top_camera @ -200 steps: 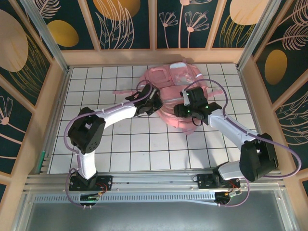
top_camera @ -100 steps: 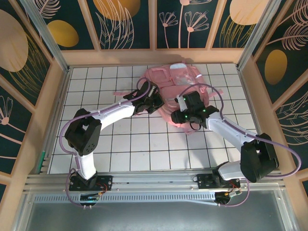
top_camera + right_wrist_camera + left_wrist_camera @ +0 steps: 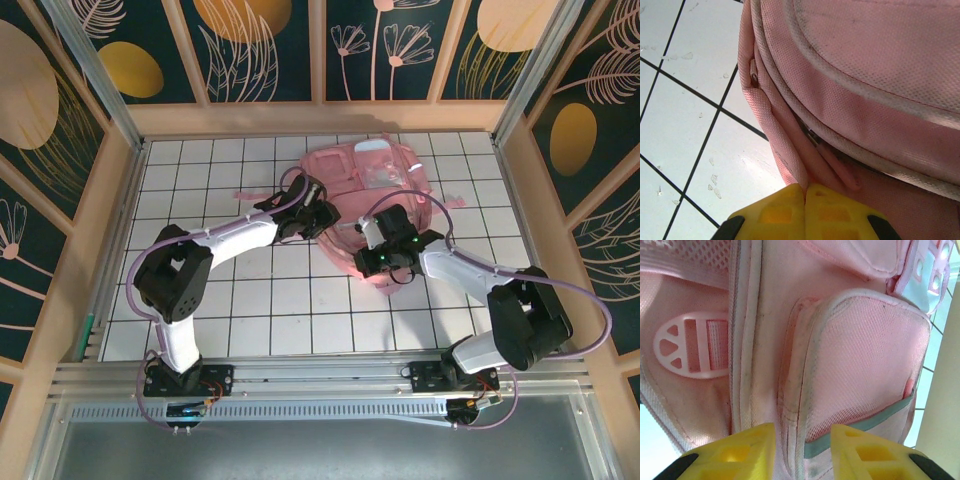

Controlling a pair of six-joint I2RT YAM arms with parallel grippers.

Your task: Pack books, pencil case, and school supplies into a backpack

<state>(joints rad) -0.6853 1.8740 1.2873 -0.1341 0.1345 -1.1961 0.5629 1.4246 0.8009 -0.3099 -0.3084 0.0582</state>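
- My left arm reaches across the white tiled tabletop (image 3: 200, 170) from the near left toward the middle, up to the left side of the backpack (image 3: 380, 170).
- My left hand (image 3: 802, 432) has its yellow fingers (image 3: 740, 455) apart. A piped seam of the backpack runs down into the gap between them, and I cannot tell whether either finger presses on it.
- Just ahead of that hand, a white plastic buckle (image 3: 687, 347) with a pink strap threaded through it lies to the left of the seam. To the right of the seam is a pink mesh pocket (image 3: 865, 370) with a grey-green band along its lower edge.
- The backpack lies flat at the far middle of the tabletop, between my two hands, its glossy front pockets at the far end.
- My right arm comes in from the near right to the backpack's near edge.
- My right hand (image 3: 805, 189) has its fingers pressed together, clamped on a fold of pink fabric at the backpack's rim, just above the white tiles.
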